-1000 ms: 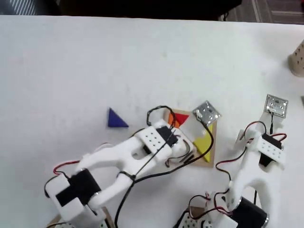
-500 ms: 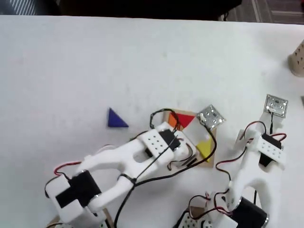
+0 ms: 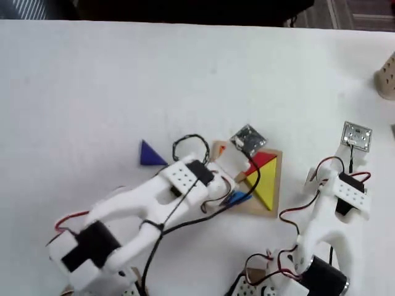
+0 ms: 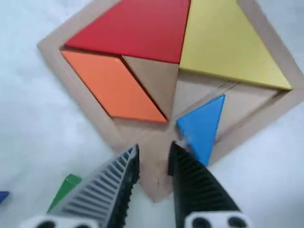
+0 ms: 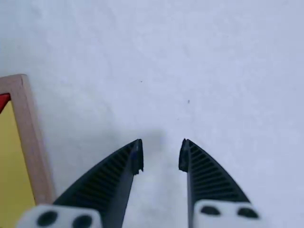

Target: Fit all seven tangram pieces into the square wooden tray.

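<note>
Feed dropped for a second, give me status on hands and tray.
Left hand open, empty, above tray corner. Right hand open, beside tray. Red, yellow, orange seated; light blue triangle askew at rim. Green piece, dark blue triangle on table.

Our left arm [image 3: 133,209] stretches far out and leans over toward the right arm's side. Its jaws point down and stand a little apart, with nothing between them. Our right arm [image 3: 327,216] stays tucked in near its base. Its jaws point down too, a little apart and empty.
</note>
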`<state>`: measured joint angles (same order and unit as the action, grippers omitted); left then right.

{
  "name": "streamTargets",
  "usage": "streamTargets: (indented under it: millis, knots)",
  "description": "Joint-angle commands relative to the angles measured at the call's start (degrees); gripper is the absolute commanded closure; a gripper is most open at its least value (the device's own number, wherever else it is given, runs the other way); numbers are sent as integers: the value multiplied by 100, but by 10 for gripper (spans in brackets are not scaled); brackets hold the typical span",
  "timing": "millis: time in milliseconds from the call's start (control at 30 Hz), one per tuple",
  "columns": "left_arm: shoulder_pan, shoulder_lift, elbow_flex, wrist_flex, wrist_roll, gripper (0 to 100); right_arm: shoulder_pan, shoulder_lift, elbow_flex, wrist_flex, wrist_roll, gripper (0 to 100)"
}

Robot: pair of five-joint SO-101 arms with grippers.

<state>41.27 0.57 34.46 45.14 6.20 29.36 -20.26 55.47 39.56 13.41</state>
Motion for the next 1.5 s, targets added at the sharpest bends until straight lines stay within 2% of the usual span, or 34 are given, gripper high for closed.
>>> streamTargets:
  millis: [0, 500, 633, 833, 1067, 1133, 1333, 1467]
  knots:
    - [145, 251, -185, -299, 18, 967, -57, -4, -237, 40, 9, 865]
    - [1033, 277, -158, -264, 18, 958, -180, -4, -237, 84, 9, 865]
    - [1182, 277, -158, -484, 18, 958, -189, -4, -237, 84, 9, 865]
    - [892, 154, -167, -563, 35, 961, -189, 4, -237, 84, 9, 865]
    - [453, -664, -167, -580, 70, 962, -303, 4, -237, 189, 193, 865]
    - [453, -664, -176, -651, 299, 962, -303, -4, -237, 189, 193, 865]
    - [453, -84, 114, -2013, 1231, 962, -303, -4, -237, 189, 211, 865]
    - [497, 611, -299, -2048, 1345, 962, -303, -4, -237, 189, 220, 865]
